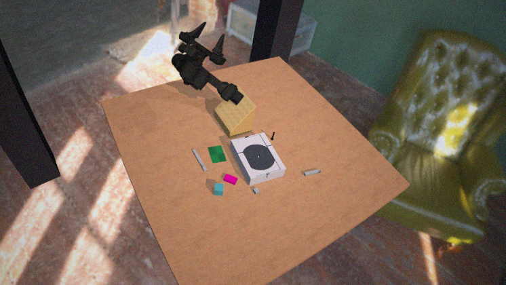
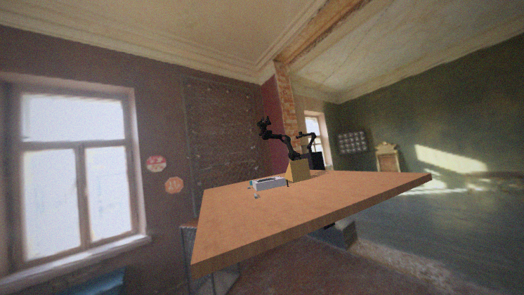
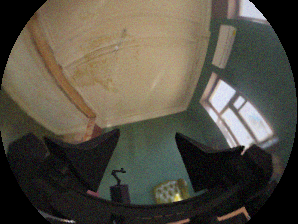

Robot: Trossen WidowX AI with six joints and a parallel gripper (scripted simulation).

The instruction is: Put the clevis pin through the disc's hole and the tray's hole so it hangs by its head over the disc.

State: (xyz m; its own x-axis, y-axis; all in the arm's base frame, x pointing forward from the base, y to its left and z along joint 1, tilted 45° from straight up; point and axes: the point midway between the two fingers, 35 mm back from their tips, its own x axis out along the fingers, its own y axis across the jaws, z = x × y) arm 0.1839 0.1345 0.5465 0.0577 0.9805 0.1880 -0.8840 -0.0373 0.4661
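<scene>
The little black pin (image 1: 272, 136) (image 2: 287, 182) stands up on the bench (image 1: 318, 212) (image 2: 293, 208), just beside the tray (image 1: 267, 178) (image 2: 271, 182). The flat round disc (image 1: 256, 163) lies in the tray, so that part looks ready. Picking up the pin, dropping it through both holes and letting go are left. The hand (image 1: 214, 36) (image 2: 266, 118) (image 3: 148, 133) is high up, fingers wide apart (holding nothing). The top view shows the disc's hole; the exterior view doesn't. The wrist view shows no pin, just room and fingers.

Wooden table (image 1: 300, 219) (image 2: 293, 205), matt dark disc (image 1: 251, 163) (no gloss)
</scene>
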